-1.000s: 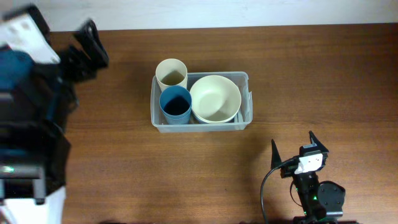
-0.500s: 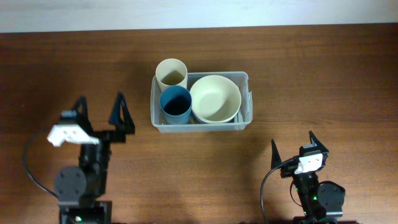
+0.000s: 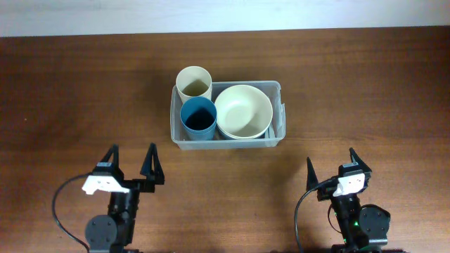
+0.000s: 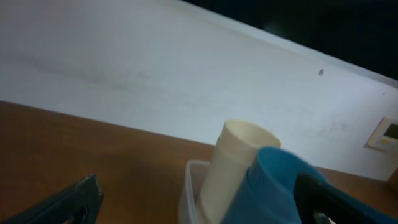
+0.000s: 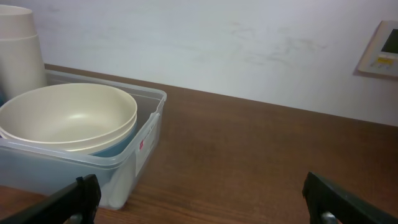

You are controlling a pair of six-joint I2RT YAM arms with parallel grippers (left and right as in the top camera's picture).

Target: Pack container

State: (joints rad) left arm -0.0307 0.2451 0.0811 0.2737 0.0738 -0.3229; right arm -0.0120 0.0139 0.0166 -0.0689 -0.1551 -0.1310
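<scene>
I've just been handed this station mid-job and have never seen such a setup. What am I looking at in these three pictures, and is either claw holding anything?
The machine is two small robot arms, seen at the bottom of the top-down picture, working at a wooden table. That wide picture looks straight down from above. The other two come from a camera on each wrist, looking out between that arm's own dark fingers. The left gripper and the right gripper are both open and hold nothing. In the middle of the table sits the clear container, with a cream cup, a blue cup and a cream bowl inside it.
</scene>
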